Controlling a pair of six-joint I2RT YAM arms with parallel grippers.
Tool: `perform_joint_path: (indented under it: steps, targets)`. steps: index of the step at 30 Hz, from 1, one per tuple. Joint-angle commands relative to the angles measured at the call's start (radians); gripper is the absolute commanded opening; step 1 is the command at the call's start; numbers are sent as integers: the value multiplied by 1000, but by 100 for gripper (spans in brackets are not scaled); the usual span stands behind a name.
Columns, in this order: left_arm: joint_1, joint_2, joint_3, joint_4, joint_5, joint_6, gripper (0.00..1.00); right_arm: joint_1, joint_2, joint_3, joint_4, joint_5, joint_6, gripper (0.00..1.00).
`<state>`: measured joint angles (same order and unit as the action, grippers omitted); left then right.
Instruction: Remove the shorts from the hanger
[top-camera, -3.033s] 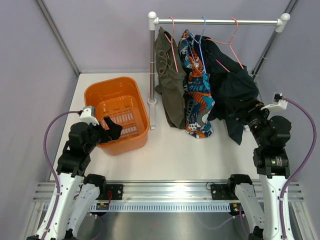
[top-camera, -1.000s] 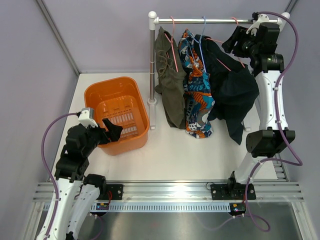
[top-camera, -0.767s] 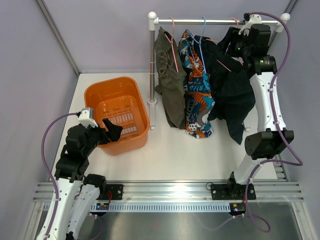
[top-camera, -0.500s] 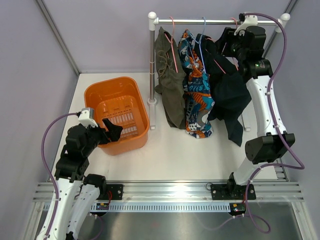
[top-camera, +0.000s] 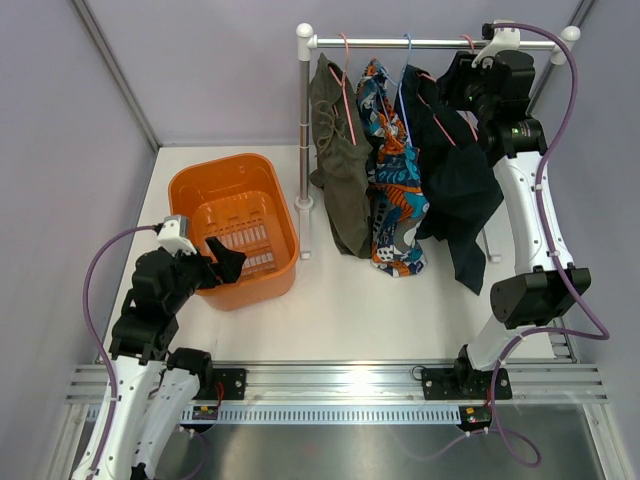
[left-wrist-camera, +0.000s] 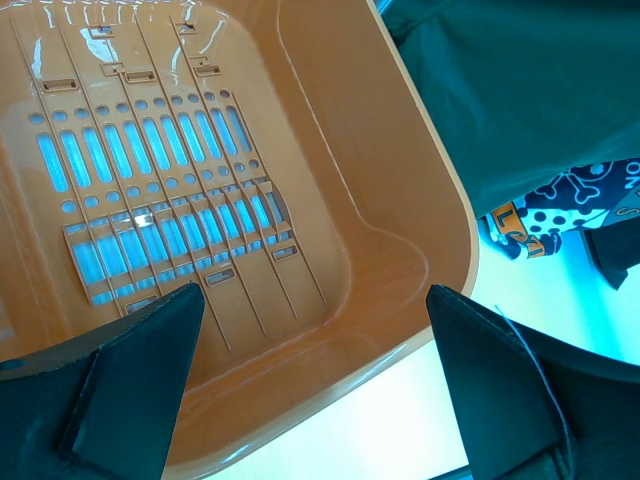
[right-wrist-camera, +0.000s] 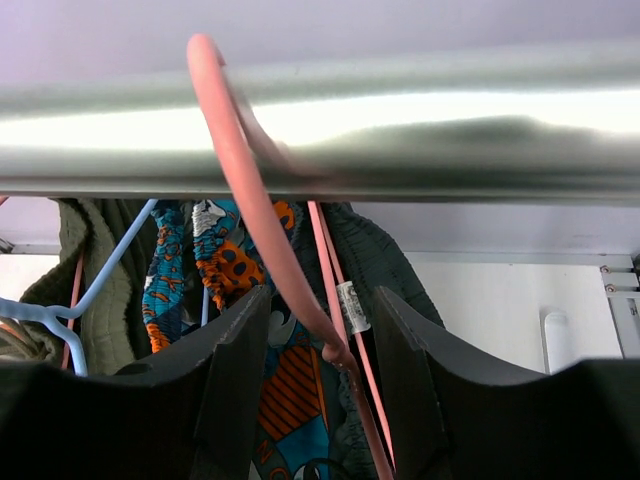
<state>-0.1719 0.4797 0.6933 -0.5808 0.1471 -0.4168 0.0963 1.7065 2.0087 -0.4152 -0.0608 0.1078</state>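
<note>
Dark shorts hang on a pink hanger at the right end of the metal rail. My right gripper is up at the rail, just under the hanger's hook. In the right wrist view the gripper is open, with the pink hanger's neck between its fingers and not pinched. The dark elastic waistband hangs behind it. My left gripper is open and empty over the near rim of the orange basket. In the left wrist view it hangs above the basket.
Patterned blue-orange shorts on a blue hanger and an olive garment on another pink hanger hang left of the dark shorts. A white rail post stands beside the basket. Purple walls close in both sides.
My right arm has risen from beside the table's right edge to the rail and moved left onto the pink hanger's neck. The dark shorts shifted slightly. The left arm has not moved.
</note>
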Motion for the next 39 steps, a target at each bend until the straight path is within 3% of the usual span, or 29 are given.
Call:
perform_joint_path:
  steps: [1,12,28,31,35,37,39]
  targets:
    - [-6,2,-2,50,20,15,99,2,-25,18,29,35,-19,53]
    - [-8,5,-2,50,19,15,99,0,-67,-64,64,56,-37,48]
    - [-11,5,-2,50,16,15,99,2,-51,-47,78,46,-39,47]
    - [-11,7,-2,49,16,15,99,2,-50,-47,75,44,-36,43]
    - [-11,7,-2,50,16,15,99,2,-48,-45,69,49,-39,29]
    - [-11,7,-2,50,16,15,99,0,-50,-44,61,53,-34,3]
    - [-11,8,-2,50,17,15,99,0,-57,-39,53,56,-28,0]
